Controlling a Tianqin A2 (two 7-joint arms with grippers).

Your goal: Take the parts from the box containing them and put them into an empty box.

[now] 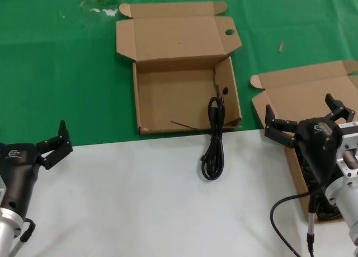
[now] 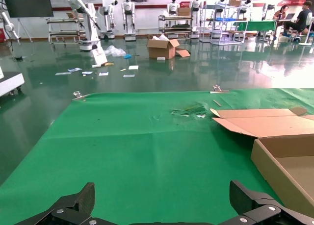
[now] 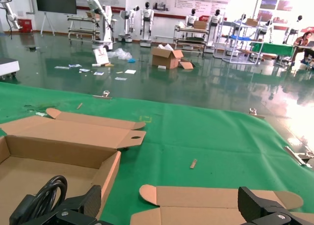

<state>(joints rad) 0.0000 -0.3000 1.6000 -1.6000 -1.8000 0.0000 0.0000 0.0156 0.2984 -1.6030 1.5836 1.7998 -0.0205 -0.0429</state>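
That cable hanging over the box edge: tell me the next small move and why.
Probably bring the open right tool over to the cable and nudge it fully into the holed box: it droops over the front wall onto the white table, only partly inside.

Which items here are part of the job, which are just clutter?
Job:
- cable bundle, draped over the holed box's front wall, half on the white sheet
- holed box, open
- source box, under the right gripper

Clutter:
- cardboard scrap on the green mat
- debris on the mat
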